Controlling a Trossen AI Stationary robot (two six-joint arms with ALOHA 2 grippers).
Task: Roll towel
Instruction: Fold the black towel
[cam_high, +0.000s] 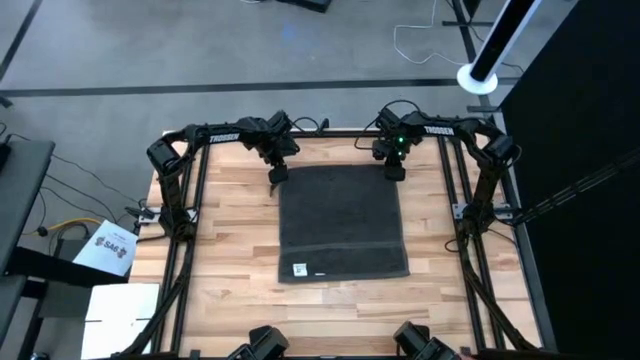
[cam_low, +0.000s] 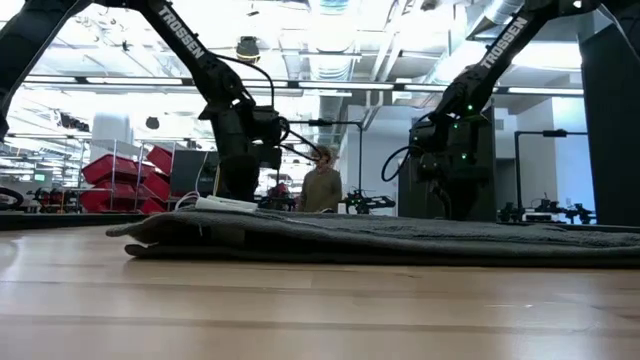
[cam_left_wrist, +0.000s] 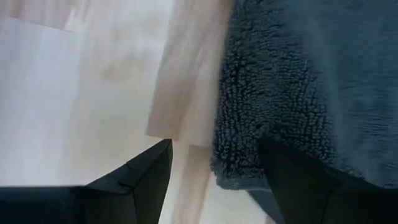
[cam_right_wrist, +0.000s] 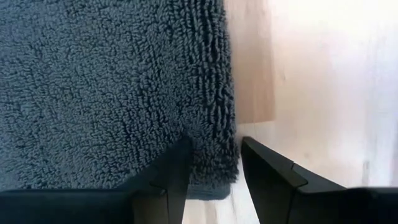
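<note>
The dark charcoal-grey towel (cam_high: 342, 222) lies spread flat on the wooden table, its small white tag (cam_high: 298, 269) at the near left corner. It also shows in the low view (cam_low: 380, 238). My left gripper (cam_high: 278, 175) is low at the towel's far left corner and open (cam_left_wrist: 214, 177). My right gripper (cam_high: 396, 172) is low at the far right corner and open, with a narrower gap (cam_right_wrist: 214, 171). Each gripper's fingers stand astride the towel's side edge. My left gripper comes from above, pointing down. One finger (cam_left_wrist: 292, 180) sits on the towel's far left corner (cam_left_wrist: 239, 165), where the pile is dented; the other stands over bare wood. The towel lies flat. My right gripper comes from above, pointing down. One finger (cam_right_wrist: 168, 180) sits on the towel's far right corner (cam_right_wrist: 214, 158), where the pile is dented; the other stands over bare wood beside the edge. The towel lies flat.
Black frame rails run along the table's left (cam_high: 185, 230) and right (cam_high: 470, 230) sides. Bare wood lies near the table's front edge (cam_high: 340, 315). A side table with papers (cam_high: 108, 248) stands off to the left. A person (cam_low: 322, 188) stands in the room behind.
</note>
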